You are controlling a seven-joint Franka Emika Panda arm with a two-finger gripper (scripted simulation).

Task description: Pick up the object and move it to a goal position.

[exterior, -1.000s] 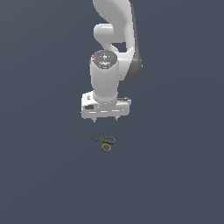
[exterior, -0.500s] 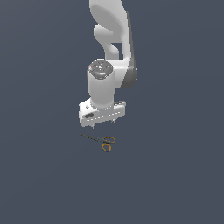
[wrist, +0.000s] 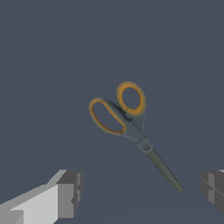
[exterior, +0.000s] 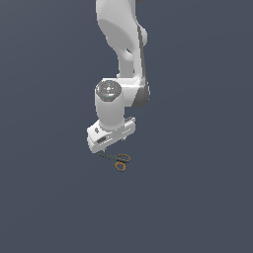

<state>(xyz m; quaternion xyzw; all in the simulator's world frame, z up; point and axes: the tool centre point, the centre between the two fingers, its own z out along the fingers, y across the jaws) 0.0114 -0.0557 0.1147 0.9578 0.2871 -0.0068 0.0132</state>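
The small scissors (exterior: 117,160) lie flat on the dark grey floor, with thin dark blades and two orange-rimmed loops. My gripper (exterior: 109,144) hangs just above them, over the blade end. In the wrist view the scissors (wrist: 131,127) lie closed, loops away from the fingers and blade tip pointing between them. My gripper (wrist: 140,192) is open and empty. One grey fingertip (wrist: 68,194) and the other fingertip (wrist: 213,187) stand wide apart on either side of the blade tip and touch nothing.
The white arm (exterior: 123,54) rises from the gripper toward the top of the exterior view. The plain dark grey floor (exterior: 197,197) surrounds the scissors, and no other objects show.
The arm has come down toward the scissors and the wrist has turned a little. The hand now sits close above them. The scissors have not moved.
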